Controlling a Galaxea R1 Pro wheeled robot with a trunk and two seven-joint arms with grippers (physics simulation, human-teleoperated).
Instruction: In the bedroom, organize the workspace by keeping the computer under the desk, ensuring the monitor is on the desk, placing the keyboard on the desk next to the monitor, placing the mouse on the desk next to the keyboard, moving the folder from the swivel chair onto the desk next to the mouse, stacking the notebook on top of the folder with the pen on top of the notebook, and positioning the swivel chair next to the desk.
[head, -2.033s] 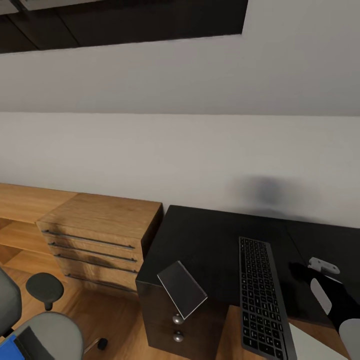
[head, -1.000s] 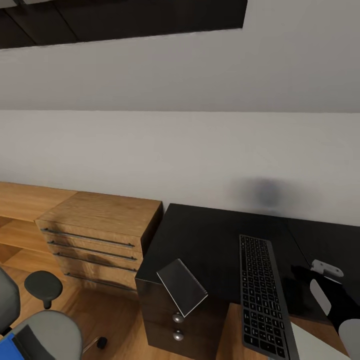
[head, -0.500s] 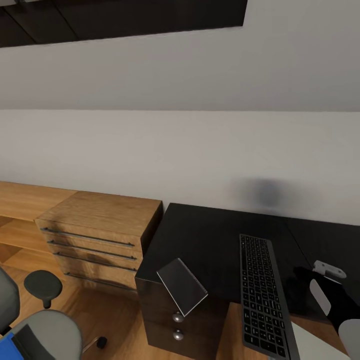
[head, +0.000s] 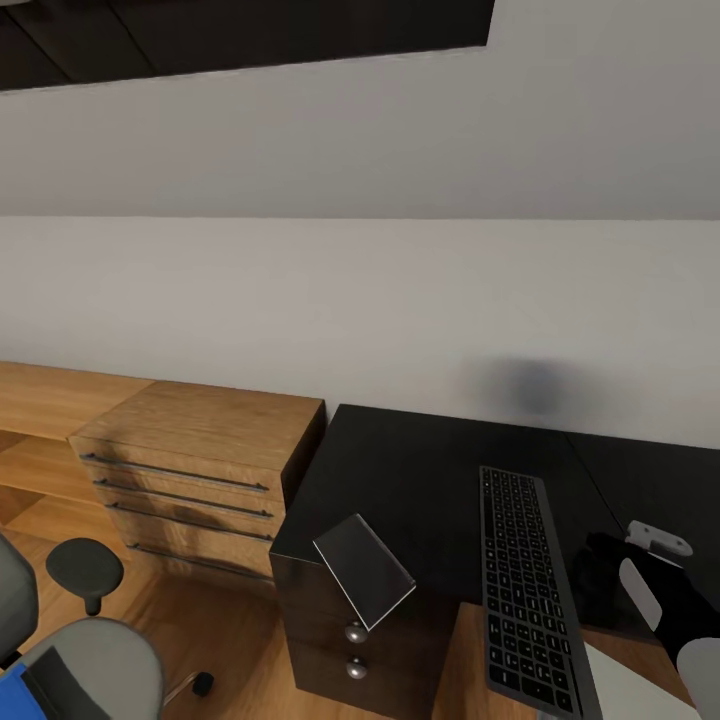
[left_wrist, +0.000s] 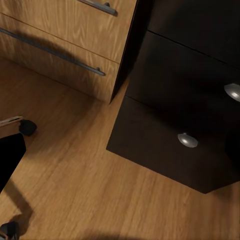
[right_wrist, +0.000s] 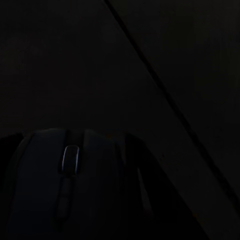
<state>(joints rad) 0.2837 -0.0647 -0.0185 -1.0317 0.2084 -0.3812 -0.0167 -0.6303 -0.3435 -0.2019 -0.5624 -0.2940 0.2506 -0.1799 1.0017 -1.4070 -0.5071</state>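
The keyboard (head: 525, 590) lies lengthwise on the black desk (head: 420, 480) at lower right of the head view; the right gripper (head: 600, 570) sits just right of it at the lower right edge, the mouse (right_wrist: 70, 195) between its fingers, though how tightly they close I cannot tell; the notebook (head: 365, 572) tilts off the desk's front corner; the swivel chair (head: 90, 665) and blue folder (head: 15, 698) sit lower left.

Since two seconds ago the right arm (head: 668, 592) has eased slightly toward 4 o'clock along the desk (head: 420, 480), away from the keyboard (head: 525, 585), while the whole head view drifted a little.
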